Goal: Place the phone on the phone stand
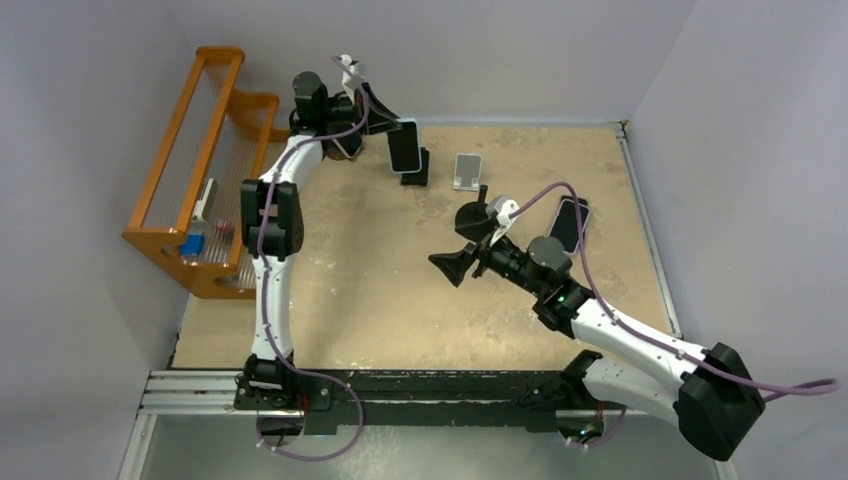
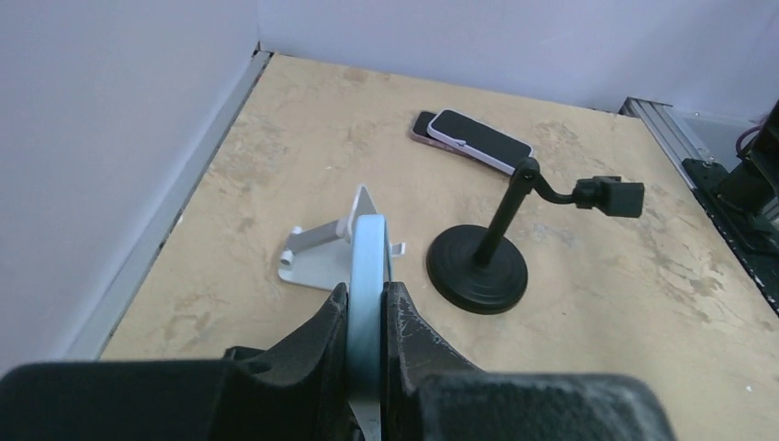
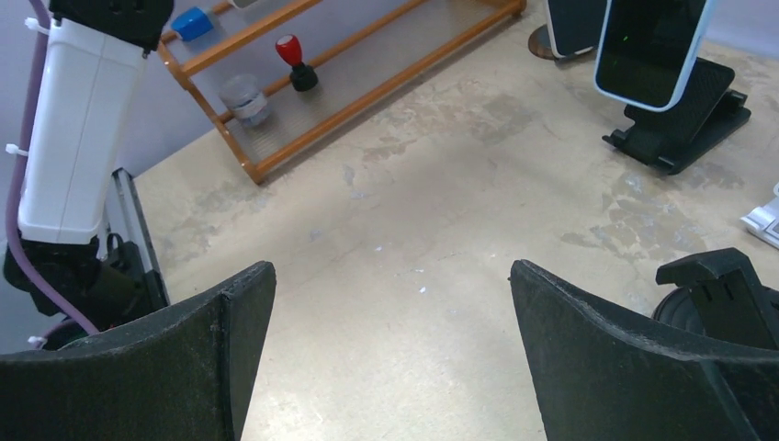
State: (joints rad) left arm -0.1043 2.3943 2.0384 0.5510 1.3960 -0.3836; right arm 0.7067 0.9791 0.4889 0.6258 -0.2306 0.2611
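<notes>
1. Between the fingers of the left claw (image 2: 367,294) the phone (image 2: 368,248) is pinched by its front and back faces. The claw is closed on it, and I think this grip is chosen so that the lower part of the phone is free to lean on a support.
2. Just under this claw sits the black stand (image 3: 684,124), and the lower end of the phone hangs in front of its sloped plate. I cannot tell if the two touch already, so I judge the placing as nearly done, not finished.
3. The right claw (image 3: 390,271) is wide open and holds nothing. It hovers high over the table (image 3: 413,211), well apart from the phone, probably to keep out of the way.
4. Beyond the left claw stands a silver stand (image 2: 317,257), and beside that a round-foot stand (image 2: 478,271) with a bent arm. Further on, two spare phones (image 2: 473,138) lie flat, one on the other.
5. The held phone has a smooth pale blue rim with rounded corners and a dark glossy screen.
6. The black stand is matte and made of flat folding plates, while the silver stand looks like one bent metal sheet.
7. The table is a beige board, dull and stained. Far ahead of the right claw is a wooden rack (image 3: 367,87) with orange bars.
</notes>
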